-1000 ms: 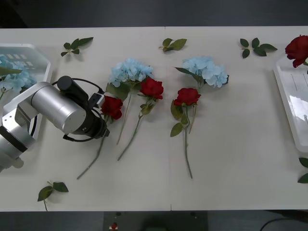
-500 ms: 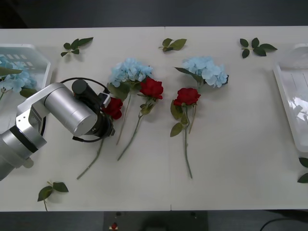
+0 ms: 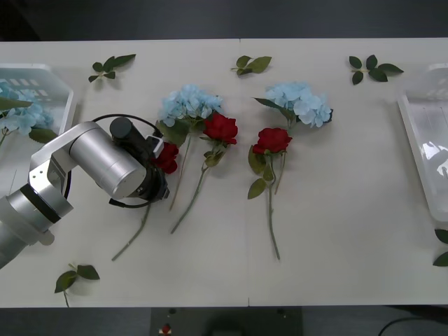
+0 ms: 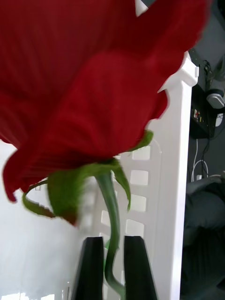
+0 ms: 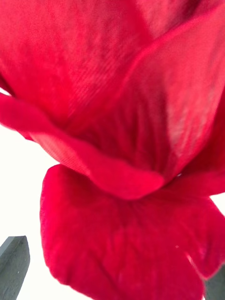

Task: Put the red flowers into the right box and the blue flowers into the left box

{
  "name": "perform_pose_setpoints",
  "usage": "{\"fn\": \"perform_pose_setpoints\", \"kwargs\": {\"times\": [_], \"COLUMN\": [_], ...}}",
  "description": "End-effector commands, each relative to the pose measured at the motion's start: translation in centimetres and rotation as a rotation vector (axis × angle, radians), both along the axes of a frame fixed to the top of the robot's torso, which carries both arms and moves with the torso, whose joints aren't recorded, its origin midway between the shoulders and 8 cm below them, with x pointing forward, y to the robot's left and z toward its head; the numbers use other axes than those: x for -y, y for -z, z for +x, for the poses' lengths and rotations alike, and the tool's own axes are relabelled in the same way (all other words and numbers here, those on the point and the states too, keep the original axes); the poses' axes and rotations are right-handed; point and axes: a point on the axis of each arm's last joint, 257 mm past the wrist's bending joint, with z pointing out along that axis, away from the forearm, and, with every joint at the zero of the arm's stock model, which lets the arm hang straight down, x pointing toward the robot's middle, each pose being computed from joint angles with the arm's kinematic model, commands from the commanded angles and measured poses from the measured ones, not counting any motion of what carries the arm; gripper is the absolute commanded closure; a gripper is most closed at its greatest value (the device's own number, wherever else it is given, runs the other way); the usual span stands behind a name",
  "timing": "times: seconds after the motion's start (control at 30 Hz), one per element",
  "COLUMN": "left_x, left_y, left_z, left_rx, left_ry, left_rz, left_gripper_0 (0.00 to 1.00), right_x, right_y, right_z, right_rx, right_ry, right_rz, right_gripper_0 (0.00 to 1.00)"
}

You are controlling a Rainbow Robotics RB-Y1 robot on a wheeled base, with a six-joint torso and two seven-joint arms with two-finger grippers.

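Three red flowers lie mid-table: one rose (image 3: pixel 166 157) at my left wrist, another (image 3: pixel 221 128), and a third (image 3: pixel 271 140). My left gripper (image 5: pixel 115 274) is open, its fingers on either side of the first rose's bloom (image 5: pixel 122 140). Two blue flowers (image 3: pixel 189 103) (image 3: pixel 299 100) lie behind the roses, and a third (image 3: pixel 21 115) rests in the left box (image 3: pixel 52 73). The right box (image 3: pixel 423 150) sits at the table's right edge. My right gripper (image 4: pixel 114 246) is shut on the stem of a fourth red rose (image 4: pixel 93 84), beside the box's white wall (image 4: pixel 173 164).
Bare green leaf sprigs lie scattered: three along the far edge (image 3: pixel 112 65) (image 3: pixel 252 64) (image 3: pixel 373 68), one near the front left (image 3: pixel 75 275), and leaves at the right edge (image 3: pixel 442 245). My left arm (image 3: pixel 98 164) lies across the table's left side.
My left arm has swung right and closed in on the leftmost rose. The rose that showed over the right box's far corner has left the front view.
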Motion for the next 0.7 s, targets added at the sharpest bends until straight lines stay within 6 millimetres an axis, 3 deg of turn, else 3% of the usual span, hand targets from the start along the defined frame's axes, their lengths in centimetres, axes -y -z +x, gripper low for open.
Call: {"fn": "perform_pose_setpoints", "kwargs": {"times": [0.03, 0.1, 0.13, 0.17, 0.27, 0.3, 0.33, 0.4, 0.5, 0.7], "left_x": [0.4, 0.3, 0.3, 0.2, 0.2, 0.1, 0.1, 0.1, 0.0, 0.0], "left_y": [-1.4, -1.3, -1.3, -1.3, -1.1, -1.0, -1.0, -0.8, -0.8, -0.7], "left_z": [1.1, 1.1, 1.1, 1.1, 1.0, 1.0, 0.9, 0.8, 0.8, 0.7], "left_rx": [0.024, 0.022, 0.022, 0.021, 0.017, 0.016, 0.013, 0.009, 0.007, -0.001], "left_ry": [-0.04, -0.042, -0.043, -0.044, -0.046, -0.047, -0.048, -0.051, -0.055, -0.06], "left_rz": [-0.027, -0.025, -0.026, -0.027, -0.024, -0.024, -0.022, -0.025, -0.028, -0.03], "left_gripper_0": [0.0, 0.12, 0.16, 0.28, 0.6, 0.66, 0.81, 0.93, 0.99, 1.0], "right_x": [0.6, 0.8, 0.9, 0.8, 0.6, 0.5, 0.0, -1.2, -4.0, -11.4], "right_y": [-2.0, -1.8, -1.7, -1.9, -1.7, -1.6, -1.1, -0.5, 0.5, 1.4], "right_z": [0.5, 0.3, 0.2, 0.3, 0.3, 0.4, 0.4, 0.9, 1.8, 2.1], "right_rx": [0.034, 0.032, 0.03, 0.032, 0.034, 0.036, 0.04, 0.043, 0.047, 0.001], "right_ry": [0.01, 0.015, 0.017, 0.015, 0.014, 0.014, 0.013, -0.003, -0.039, -0.068], "right_rz": [-0.007, -0.003, -0.001, -0.002, 0.014, 0.023, 0.055, 0.093, 0.17, 0.46], "right_gripper_0": [0.44, 0.25, 0.2, 0.15, 0.07, 0.07, 0.04, 0.03, 0.03, 0.03]}}
